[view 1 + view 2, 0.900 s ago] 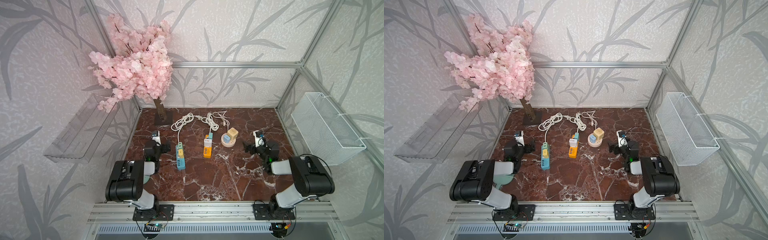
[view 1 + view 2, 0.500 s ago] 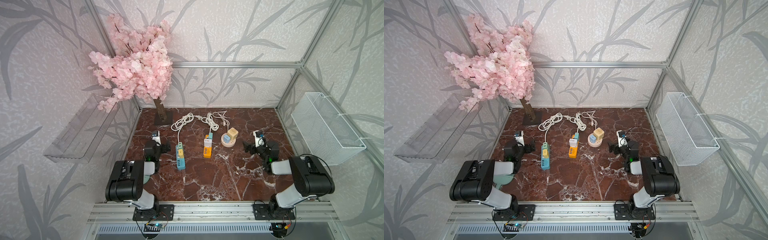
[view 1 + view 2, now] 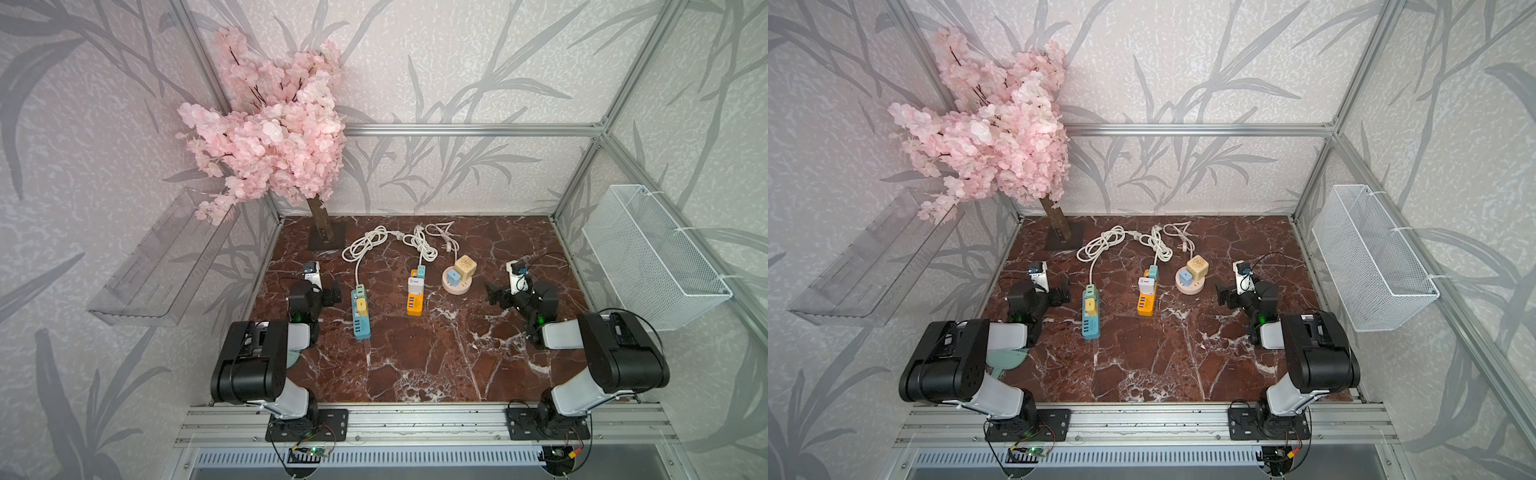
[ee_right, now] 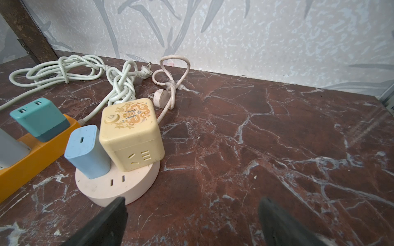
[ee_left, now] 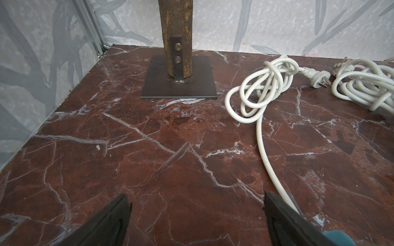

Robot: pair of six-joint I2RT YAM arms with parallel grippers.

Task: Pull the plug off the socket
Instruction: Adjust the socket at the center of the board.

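With jaws wide and empty, apparently staged for a reach, the left gripper [image 5: 197,197] hovers over the worktop [image 3: 415,353] beside the blue power strip [image 3: 360,316], the right gripper [image 4: 193,200] just right of the round socket [image 4: 119,187] carrying the blue plug [image 4: 85,151].

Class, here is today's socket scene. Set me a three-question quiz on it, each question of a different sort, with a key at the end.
1. True or false: the light-blue adapter stands plugged into the round pink socket.
2. Multiple choice: the right pincer is A) shut on the cream cube, B) open and holding nothing, C) shut on a white cord.
3. Fill in: the tree stands at the table's far corner on the robot's ___ side.

Key: 1 true; 2 B; 3 left.
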